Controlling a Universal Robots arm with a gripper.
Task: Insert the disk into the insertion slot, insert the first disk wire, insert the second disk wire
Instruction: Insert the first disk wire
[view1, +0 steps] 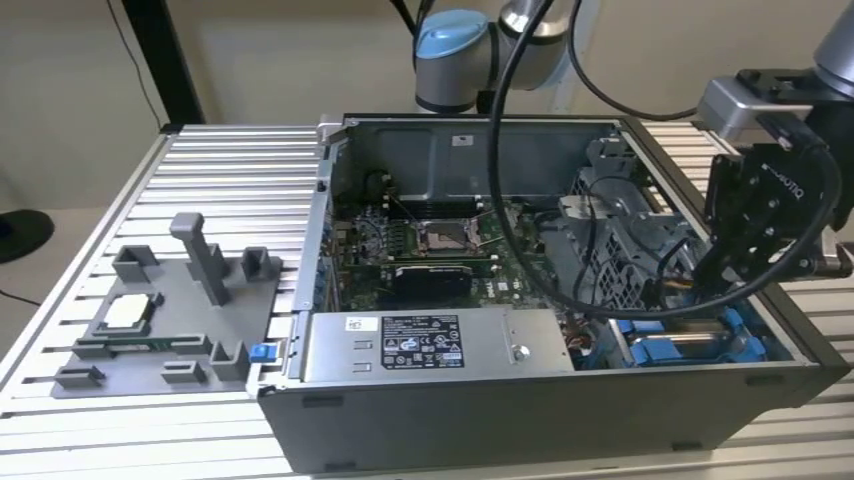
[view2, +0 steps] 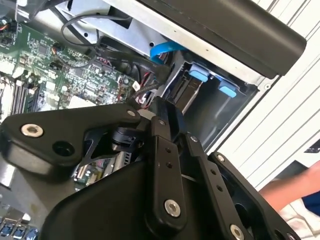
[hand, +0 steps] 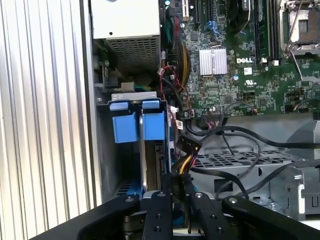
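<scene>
The disk (hand: 145, 161) already stands on edge inside the insertion slot (hand: 102, 150), at the lower right of the exterior view. Its blue frame (hand: 152, 125) closes the mouth of the slot, so I judge the first step done. Just beside the disk hangs a bundle of yellow, red and black wires (hand: 187, 159), with slack so that their plug can reach the drive. The hand (hand: 178, 184) is low over this corner of the computer case (view1: 534, 420). Its fingers (view2: 165, 150) look drawn together, probably to pinch a wire, though I cannot tell what is between them. The case lies open on the ribbed desk (view1: 227, 170), which gives access from above.
</scene>
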